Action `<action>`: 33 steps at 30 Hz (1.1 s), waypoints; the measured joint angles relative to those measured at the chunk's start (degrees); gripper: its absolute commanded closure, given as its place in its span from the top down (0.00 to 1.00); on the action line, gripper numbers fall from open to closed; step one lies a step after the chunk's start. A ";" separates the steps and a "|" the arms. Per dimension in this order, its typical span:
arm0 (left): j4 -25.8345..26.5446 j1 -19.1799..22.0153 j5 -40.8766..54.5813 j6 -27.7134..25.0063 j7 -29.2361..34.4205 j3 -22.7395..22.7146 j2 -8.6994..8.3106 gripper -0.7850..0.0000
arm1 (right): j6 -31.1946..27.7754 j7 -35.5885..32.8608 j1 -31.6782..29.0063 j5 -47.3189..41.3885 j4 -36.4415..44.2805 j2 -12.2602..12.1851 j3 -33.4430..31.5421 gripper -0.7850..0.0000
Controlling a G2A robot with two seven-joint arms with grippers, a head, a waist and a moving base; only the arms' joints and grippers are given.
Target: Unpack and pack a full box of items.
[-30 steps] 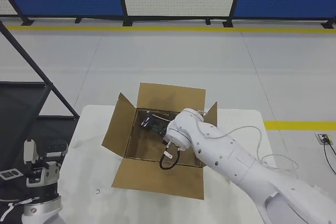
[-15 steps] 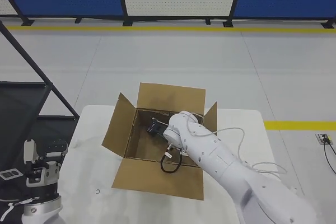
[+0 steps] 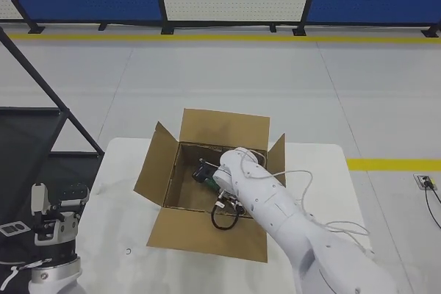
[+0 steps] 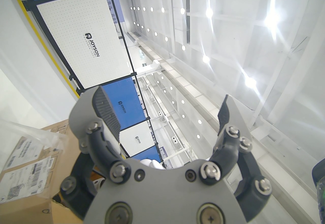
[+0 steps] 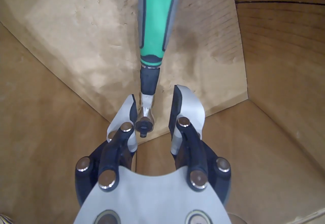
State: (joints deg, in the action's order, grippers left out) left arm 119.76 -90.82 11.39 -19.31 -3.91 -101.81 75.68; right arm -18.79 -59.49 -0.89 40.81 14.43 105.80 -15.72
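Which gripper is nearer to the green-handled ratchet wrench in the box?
Right. The right gripper straddles the head of the green-handled ratchet wrench inside the cardboard box; the left gripper is outside it, pointing upward.

A smooth pale grey floor (image 3: pixel 316 81) carries a yellow painted line (image 3: pixel 206 37) before blue and white partition panels (image 3: pixel 235 9). Round ceiling lamps (image 4: pixel 208 13) shine overhead.

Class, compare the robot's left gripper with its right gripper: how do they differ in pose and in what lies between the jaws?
The left gripper points up toward the ceiling; the right gripper is inside the cardboard box. The left gripper's jaws gape wide around nothing; the right gripper's stand closer, flanking the metal head of the green-handled ratchet. Both are open.
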 measured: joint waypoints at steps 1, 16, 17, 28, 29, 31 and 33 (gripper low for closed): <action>0.00 0.00 0.00 0.00 0.00 0.00 0.00 1.00 | -0.23 0.26 0.10 -0.03 -0.57 0.20 -0.14 0.45; 0.00 0.00 0.00 0.00 0.00 0.00 0.00 1.00 | -8.20 13.16 4.67 -2.72 -2.84 -1.18 -4.28 0.47; 0.00 0.00 0.00 0.00 0.00 0.00 0.00 1.00 | -9.27 14.39 5.03 -2.87 -2.94 -1.53 -4.60 0.48; 0.00 0.00 0.00 0.00 0.00 0.00 0.00 1.00 | -26.38 36.59 7.93 -1.76 -3.14 -7.05 -7.41 0.48; 0.00 0.00 0.00 0.00 0.00 0.00 0.00 1.00 | -26.22 36.57 7.92 -1.76 -3.14 -7.04 -7.41 0.49; 0.00 0.00 0.00 0.00 0.00 0.00 0.00 1.00 | -25.81 35.30 7.90 -1.80 -3.16 -6.98 -7.39 0.48; 0.00 0.00 0.00 0.00 0.00 0.00 0.00 1.00 | -25.78 35.09 7.90 -1.81 -3.16 -6.98 -7.39 0.49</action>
State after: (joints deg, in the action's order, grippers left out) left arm 119.76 -90.82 11.39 -19.31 -3.91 -101.81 75.68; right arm -44.57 -24.40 7.01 39.00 11.27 98.83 -23.10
